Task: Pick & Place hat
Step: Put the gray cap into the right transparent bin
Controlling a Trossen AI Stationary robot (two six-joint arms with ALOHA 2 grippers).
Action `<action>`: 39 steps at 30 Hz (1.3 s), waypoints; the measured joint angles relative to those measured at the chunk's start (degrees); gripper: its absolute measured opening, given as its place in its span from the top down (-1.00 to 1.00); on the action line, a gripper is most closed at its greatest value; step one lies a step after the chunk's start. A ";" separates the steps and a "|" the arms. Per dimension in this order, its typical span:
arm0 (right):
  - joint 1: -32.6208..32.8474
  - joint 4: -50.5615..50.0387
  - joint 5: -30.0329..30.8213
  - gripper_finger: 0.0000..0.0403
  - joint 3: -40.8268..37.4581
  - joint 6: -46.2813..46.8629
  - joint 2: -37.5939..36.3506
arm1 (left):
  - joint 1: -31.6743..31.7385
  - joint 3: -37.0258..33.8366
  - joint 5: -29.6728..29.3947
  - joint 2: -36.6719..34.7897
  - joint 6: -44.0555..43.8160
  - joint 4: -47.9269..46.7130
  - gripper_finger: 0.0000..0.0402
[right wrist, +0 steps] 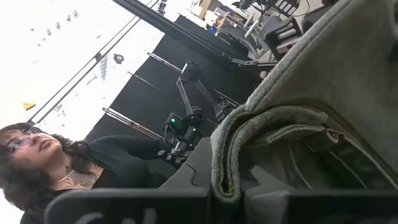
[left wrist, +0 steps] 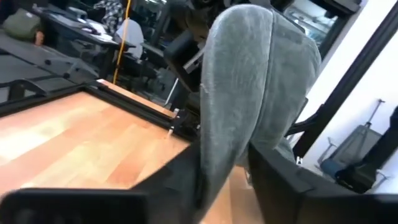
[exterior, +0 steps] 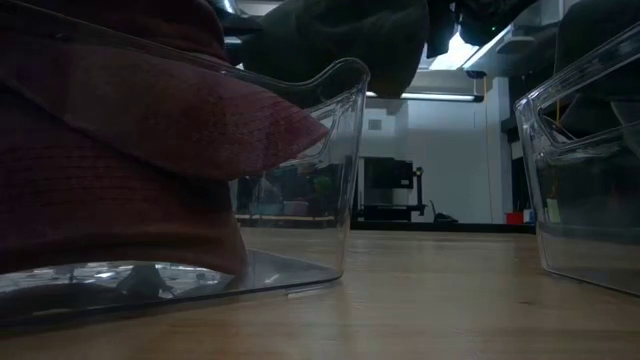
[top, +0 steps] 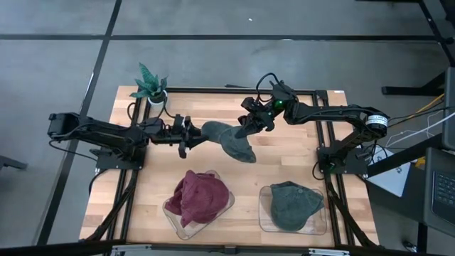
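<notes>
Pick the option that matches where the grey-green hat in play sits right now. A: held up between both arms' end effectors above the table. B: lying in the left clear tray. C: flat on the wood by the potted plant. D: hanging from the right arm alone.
A: the high view shows the grey-green hat stretched between the left end effector and the right end effector, above the table.

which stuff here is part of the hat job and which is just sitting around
In the job: grey hat held up between left gripper and right gripper; maroon hat in left tray; grey-green hat in right tray.
Lying about: potted plant.
</notes>
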 joint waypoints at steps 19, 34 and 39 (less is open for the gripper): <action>-0.32 0.42 0.70 0.63 0.00 0.02 0.00 | -0.04 -0.04 5.56 1.11 -5.62 3.76 0.97; -6.75 -0.89 -9.34 0.23 0.00 -4.05 0.00 | 0.00 -0.04 5.76 1.06 -22.37 2.88 0.97; -8.78 -9.30 -9.54 0.28 0.00 -13.87 0.00 | -0.66 -0.04 6.45 1.06 -27.08 2.77 0.97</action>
